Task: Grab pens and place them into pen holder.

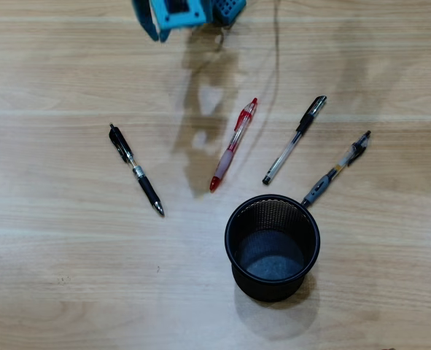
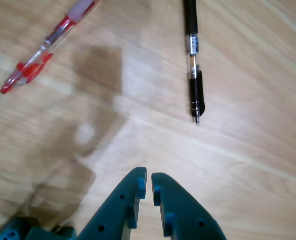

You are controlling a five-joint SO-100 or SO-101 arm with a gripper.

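Wooden table (image 2: 248,150): black pen (image 2: 193,60) beyond empty tool (image 2: 149,182).

red pen (image 2: 47,46) — top cut off

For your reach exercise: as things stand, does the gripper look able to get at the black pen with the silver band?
Probably yes. The gripper holds nothing, its jaws nearly together, and bare table lies between it and the black pen. The red pen lies well aside.
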